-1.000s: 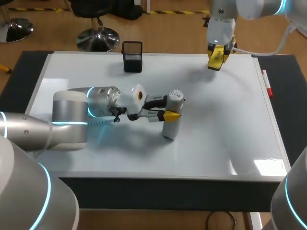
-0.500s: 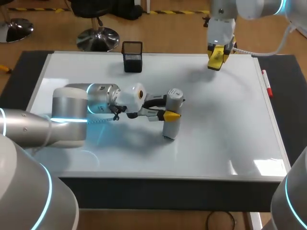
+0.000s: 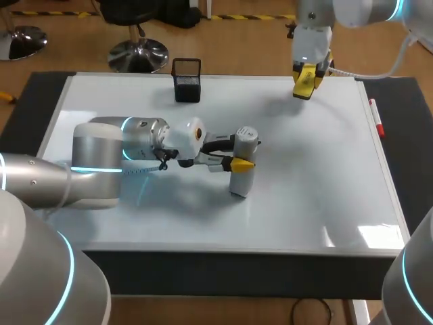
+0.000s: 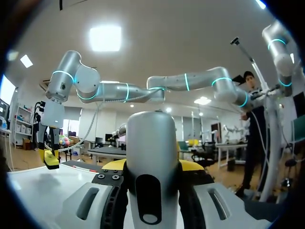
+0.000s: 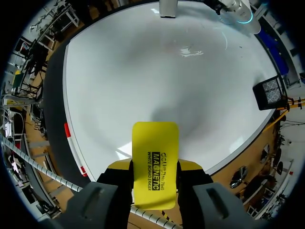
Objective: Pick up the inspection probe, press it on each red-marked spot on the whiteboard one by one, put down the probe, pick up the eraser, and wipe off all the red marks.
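One big whiteboard [image 3: 318,176] lies flat and takes up most of the table. Both arms are over it. The left arm [image 3: 108,162] comes in low from the near left and lies almost level across the board, its wrist pointing towards the middle. The right arm [image 3: 314,27] comes down from the far right corner and hangs above the board's far edge.

The probe [image 3: 242,169], a pale grey cylinder, stands upright near the middle of the board with its foot on the surface. The left claw [image 3: 238,161] is clamped on its upper half, one finger against each side; the left wrist view shows the probe filling the gap between the yellow tips.

A black mesh cup [image 3: 187,80] stands on the board at its far edge, well to the left of the right arm.

The yellow eraser [image 5: 155,162] is pinched between the fingers of the right claw [image 3: 306,82], held in the air clear of the board.

A red and white pen [image 3: 376,119] lies just beside the board's right edge.
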Robot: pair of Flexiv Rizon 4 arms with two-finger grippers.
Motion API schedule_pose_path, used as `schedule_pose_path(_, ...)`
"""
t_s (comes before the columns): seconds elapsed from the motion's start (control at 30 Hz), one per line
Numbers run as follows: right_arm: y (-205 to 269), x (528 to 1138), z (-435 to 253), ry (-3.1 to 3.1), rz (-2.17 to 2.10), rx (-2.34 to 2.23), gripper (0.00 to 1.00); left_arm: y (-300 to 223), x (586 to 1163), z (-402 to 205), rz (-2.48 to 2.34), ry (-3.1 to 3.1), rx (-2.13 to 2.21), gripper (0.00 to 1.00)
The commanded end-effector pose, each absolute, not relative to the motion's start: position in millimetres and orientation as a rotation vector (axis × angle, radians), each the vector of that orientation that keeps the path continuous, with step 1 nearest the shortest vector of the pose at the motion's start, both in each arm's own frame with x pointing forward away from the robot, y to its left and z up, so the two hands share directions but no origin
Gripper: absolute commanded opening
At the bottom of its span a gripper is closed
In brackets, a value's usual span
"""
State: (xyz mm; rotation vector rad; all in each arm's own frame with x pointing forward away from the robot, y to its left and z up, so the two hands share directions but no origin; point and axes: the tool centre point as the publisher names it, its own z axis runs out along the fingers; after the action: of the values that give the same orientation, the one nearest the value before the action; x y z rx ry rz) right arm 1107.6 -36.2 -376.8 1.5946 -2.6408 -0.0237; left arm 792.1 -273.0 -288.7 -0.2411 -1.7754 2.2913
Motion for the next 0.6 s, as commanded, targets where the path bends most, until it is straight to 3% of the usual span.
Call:
schedule_pose_path(0.03,-37,1108,-375,-2.638,-0.019,1.597,0.00,-272,791,-289,2.292,-1.781,-0.237,0.00)
schedule_pose_path(0.6,-37,1108,-375,-2.638,-0.019,1.597,0.00,-265,794,-269,2.329,-1.764,-0.256,0.00)
